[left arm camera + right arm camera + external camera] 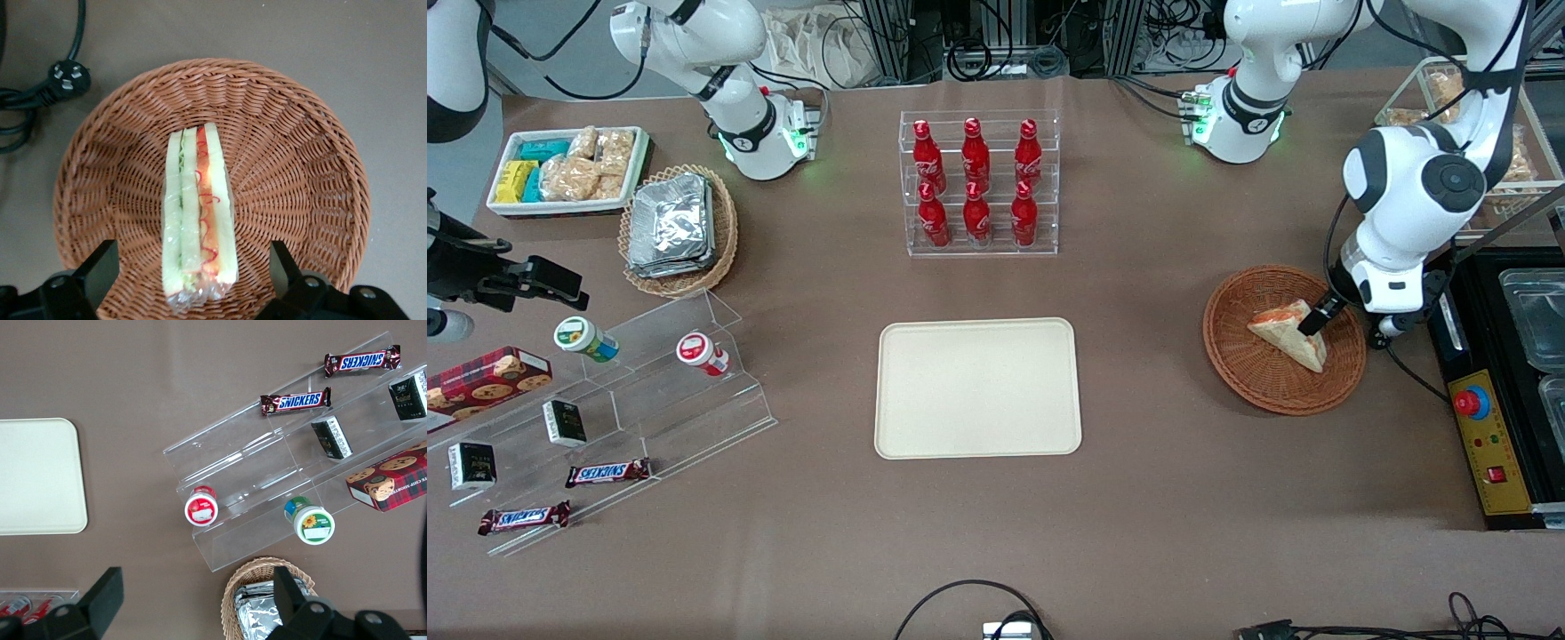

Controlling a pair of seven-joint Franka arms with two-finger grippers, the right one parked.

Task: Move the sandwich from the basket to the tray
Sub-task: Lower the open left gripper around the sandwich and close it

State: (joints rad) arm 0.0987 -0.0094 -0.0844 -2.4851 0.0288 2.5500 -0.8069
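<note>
My gripper [193, 280] hangs over the basket [1249, 378], fingers [100, 267] spread either side of the sandwich [1288, 333] lying in it, near the table's working-arm end. The tray [977, 388] sits mid-table, nearer the front camera than the bottle rack [978, 182].

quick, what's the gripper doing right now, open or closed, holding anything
Gripper: open, holding nothing, over the basket with one finger on each side of the sandwich, not yet closed on it.
</note>
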